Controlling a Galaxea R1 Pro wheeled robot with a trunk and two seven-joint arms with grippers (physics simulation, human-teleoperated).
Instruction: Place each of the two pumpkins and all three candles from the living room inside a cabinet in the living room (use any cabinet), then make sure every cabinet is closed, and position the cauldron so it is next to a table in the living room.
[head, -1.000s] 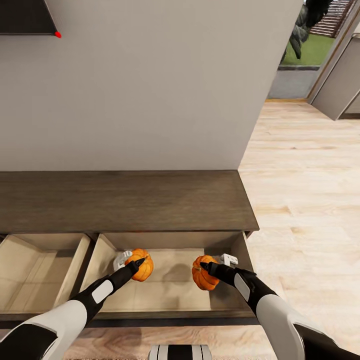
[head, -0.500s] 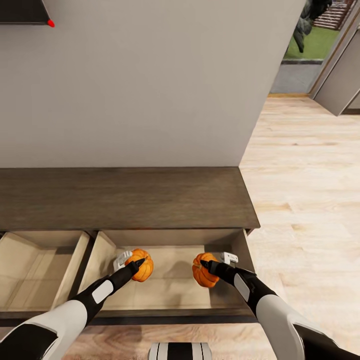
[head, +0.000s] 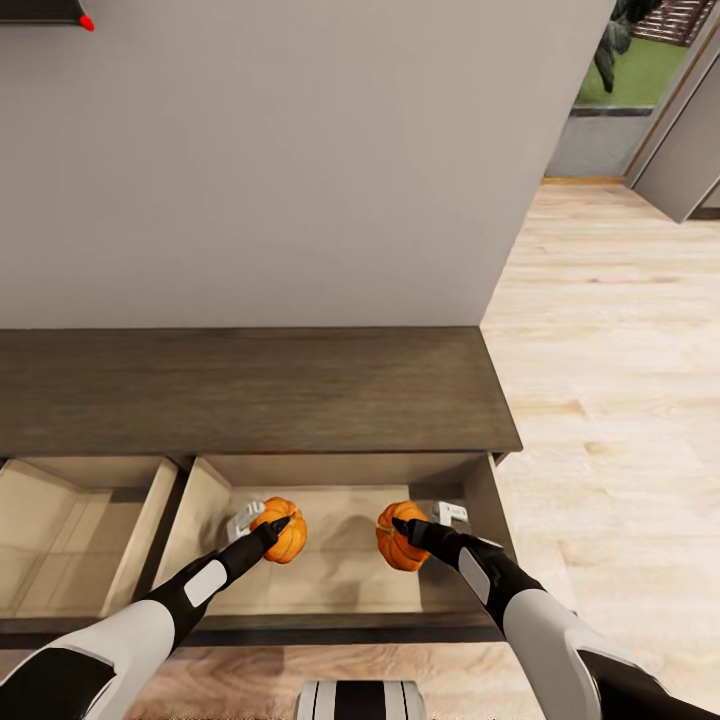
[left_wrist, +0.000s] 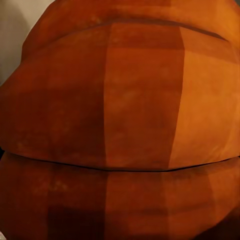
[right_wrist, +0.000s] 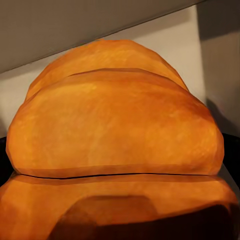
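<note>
Now you have both pumpkins over the open right-hand drawer (head: 210, 500) of the cabinet (head: 250, 385), each one held in a gripper. Your left pumpkin (head: 284, 535) sits towards the drawer's left half, and the left gripper (head: 262, 524) is closed around it, one dark finger lying across its top and a pale finger showing at its far side. In the left wrist view that pumpkin (left_wrist: 120, 120) is pressed right up to the camera, all ribbed orange skin. Your right pumpkin (head: 396, 540) is towards the drawer's right half, well apart from the other, and the right gripper (head: 418, 528) is clamped on it the same way, a dark finger over the top and a pale one beside the drawer's right wall. In the right wrist view this pumpkin (right_wrist: 115, 135) bulges close to the lens, with the pale drawer wall behind it. You cannot tell from these views whether either pumpkin touches the drawer floor or hangs just above it. A second drawer (head: 150, 500) stands open just to the left, its pale wood interior showing. Behind the cabinet's dark top rises a plain grey wall (head: 300, 150), and to the right lies light wood floor (head: 610, 400) running towards a doorway with greenery beyond.
</note>
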